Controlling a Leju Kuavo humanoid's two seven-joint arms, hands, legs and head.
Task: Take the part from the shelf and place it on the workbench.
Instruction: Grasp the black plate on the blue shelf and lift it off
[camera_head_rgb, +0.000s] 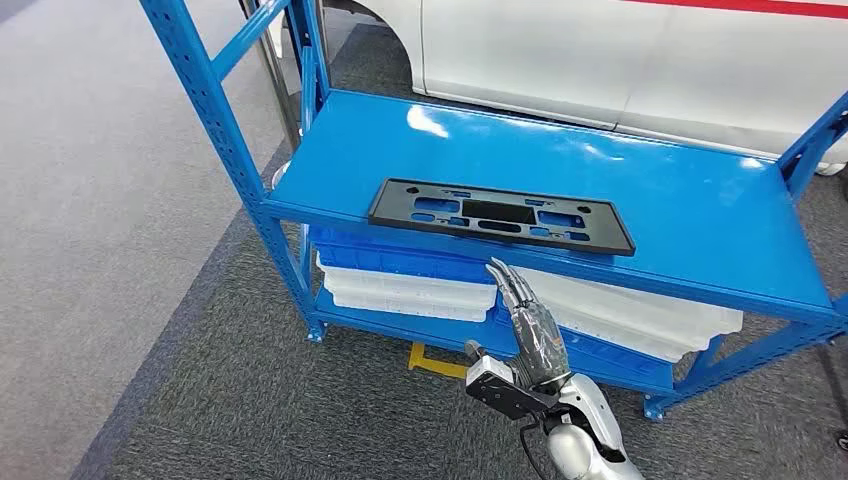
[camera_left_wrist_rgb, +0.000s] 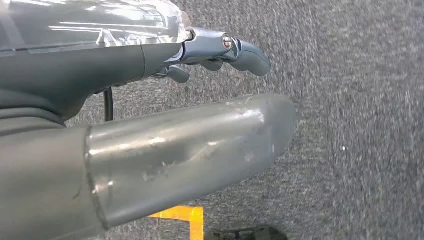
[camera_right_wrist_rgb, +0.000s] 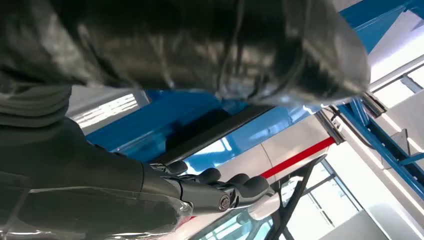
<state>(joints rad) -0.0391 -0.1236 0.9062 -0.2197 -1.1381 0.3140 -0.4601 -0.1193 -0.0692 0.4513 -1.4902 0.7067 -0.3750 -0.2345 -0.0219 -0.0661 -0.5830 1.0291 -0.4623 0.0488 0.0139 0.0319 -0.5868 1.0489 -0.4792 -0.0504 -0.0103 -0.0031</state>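
While the black plate (camera_head_rgb: 501, 216) lies flat near the front edge of the blue shelf (camera_head_rgb: 690, 200), the right hand (camera_head_rgb: 528, 325) reaches up just below that edge, fingers (camera_head_rgb: 510, 285) straight, close together, holding nothing. Hanging over grey carpet (camera_left_wrist_rgb: 360, 100), the left hand (camera_left_wrist_rgb: 220, 50) has its fingers extended, empty. White and blue trays (camera_head_rgb: 400, 285) sit underneath.

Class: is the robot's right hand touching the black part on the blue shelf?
Apart. In the head view the right hand reaches up below the shelf's front edge, short of the black part.
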